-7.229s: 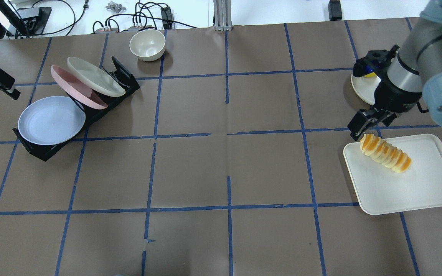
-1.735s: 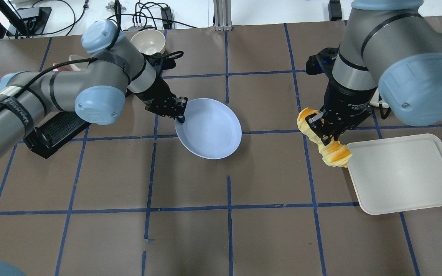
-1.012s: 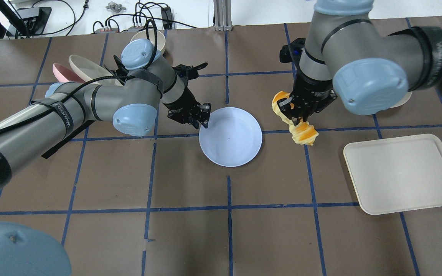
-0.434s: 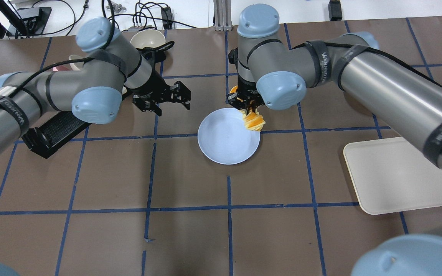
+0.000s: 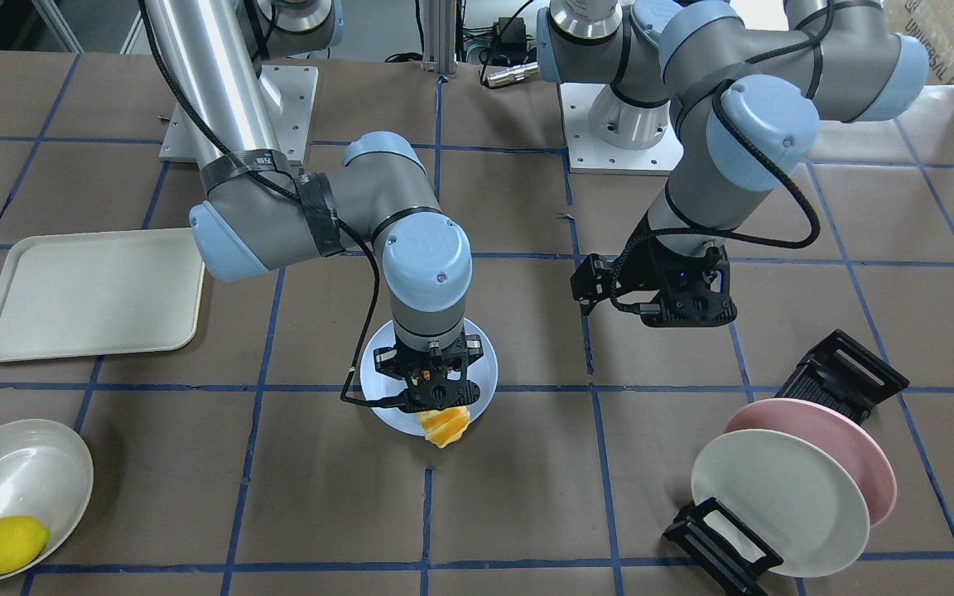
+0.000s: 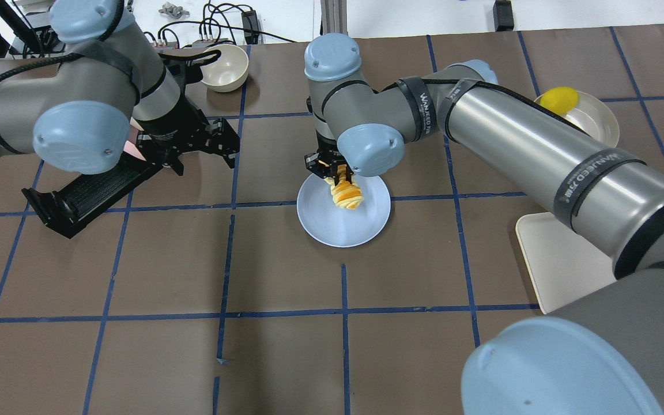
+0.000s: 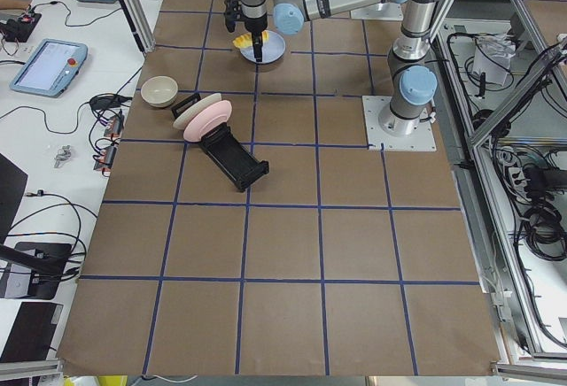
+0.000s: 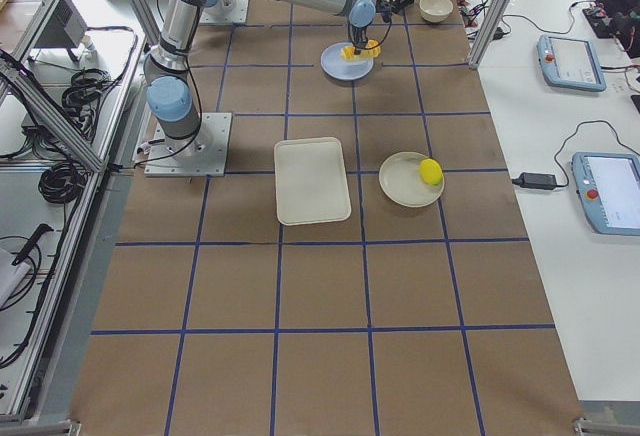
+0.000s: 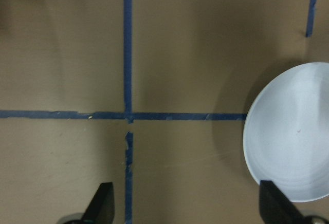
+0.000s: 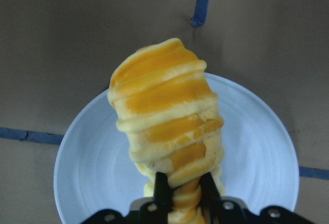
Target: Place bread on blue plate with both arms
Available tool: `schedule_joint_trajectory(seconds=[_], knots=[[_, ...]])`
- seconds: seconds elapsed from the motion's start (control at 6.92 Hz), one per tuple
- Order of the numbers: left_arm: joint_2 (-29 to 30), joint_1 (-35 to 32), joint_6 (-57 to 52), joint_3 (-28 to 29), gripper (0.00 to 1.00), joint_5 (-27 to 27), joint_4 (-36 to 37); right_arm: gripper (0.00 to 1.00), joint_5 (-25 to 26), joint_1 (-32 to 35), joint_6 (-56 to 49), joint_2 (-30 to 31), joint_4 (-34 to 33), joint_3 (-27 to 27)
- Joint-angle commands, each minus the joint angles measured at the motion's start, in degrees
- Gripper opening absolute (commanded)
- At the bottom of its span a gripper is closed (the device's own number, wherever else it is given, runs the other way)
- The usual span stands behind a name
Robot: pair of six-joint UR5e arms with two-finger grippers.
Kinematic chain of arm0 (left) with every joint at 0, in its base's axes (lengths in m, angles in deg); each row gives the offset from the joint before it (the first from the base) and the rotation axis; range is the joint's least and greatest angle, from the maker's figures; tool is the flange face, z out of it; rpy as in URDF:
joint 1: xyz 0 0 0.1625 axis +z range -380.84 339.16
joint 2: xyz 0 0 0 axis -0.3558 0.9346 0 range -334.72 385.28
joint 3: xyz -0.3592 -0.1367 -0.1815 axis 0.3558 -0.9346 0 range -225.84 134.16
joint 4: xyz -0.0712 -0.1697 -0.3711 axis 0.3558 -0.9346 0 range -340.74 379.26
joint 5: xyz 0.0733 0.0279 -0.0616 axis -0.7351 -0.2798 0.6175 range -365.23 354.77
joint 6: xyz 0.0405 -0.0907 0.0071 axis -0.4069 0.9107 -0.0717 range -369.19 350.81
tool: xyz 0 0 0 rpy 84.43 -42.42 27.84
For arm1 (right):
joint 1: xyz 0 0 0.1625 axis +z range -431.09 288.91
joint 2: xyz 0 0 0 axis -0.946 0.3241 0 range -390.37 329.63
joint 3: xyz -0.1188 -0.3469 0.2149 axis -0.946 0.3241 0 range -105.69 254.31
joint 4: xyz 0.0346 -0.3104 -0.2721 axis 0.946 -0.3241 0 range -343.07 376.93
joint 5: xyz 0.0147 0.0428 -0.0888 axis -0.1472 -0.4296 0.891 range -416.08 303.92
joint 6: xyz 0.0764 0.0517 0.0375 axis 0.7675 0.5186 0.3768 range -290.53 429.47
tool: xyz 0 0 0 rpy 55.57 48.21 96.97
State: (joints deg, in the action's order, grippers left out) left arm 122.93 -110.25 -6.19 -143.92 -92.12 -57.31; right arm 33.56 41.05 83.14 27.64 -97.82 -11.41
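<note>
The blue plate [image 6: 361, 227] lies flat on the table's middle; it also shows in the front view [image 5: 481, 364] and in the right wrist view [image 10: 257, 142]. My right gripper [image 6: 332, 167] is shut on the bread [image 6: 347, 194], an orange and cream spiral roll. It holds the bread by one end, pointing down over the plate's far half [image 10: 167, 121]. I cannot tell whether the bread touches the plate. My left gripper [image 6: 202, 154] is open and empty to the left of the plate, above the table. Its wrist view shows the plate's edge [image 9: 288, 131] at the right.
A black dish rack [image 6: 84, 190] stands at the left, with a pink plate [image 5: 854, 447] and a cream plate [image 5: 775, 497]. A cream bowl [image 6: 225, 66] is at the back. A lemon [image 6: 557, 98] sits in a white dish. A white tray [image 5: 88, 290] lies at the right.
My right gripper has carried the bread left from the plate's rim to over the plate. My left gripper, open, has drawn back left, away from the plate.
</note>
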Motion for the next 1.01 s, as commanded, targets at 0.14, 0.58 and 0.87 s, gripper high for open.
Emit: schedule_joint_trajectory(seconds=[0.14,0.58,0.87], knots=[[-3.15,-0.51,-0.01,6.75,1.00,-1.88,-10.69,1.00,-0.17,0.45,2.16,0.34,-3.46,-2.26],[-5.62,-0.07,0.08,7.02,1.00,-1.97,-13.17,0.83,-0.35,-3.66,-0.73,6.65,-2.77,-2.43],[-4.93,0.28,0.08,9.73,1.00,-1.97,-13.17,0.80,-0.43,-12.86,-11.01,11.92,3.35,-2.96]])
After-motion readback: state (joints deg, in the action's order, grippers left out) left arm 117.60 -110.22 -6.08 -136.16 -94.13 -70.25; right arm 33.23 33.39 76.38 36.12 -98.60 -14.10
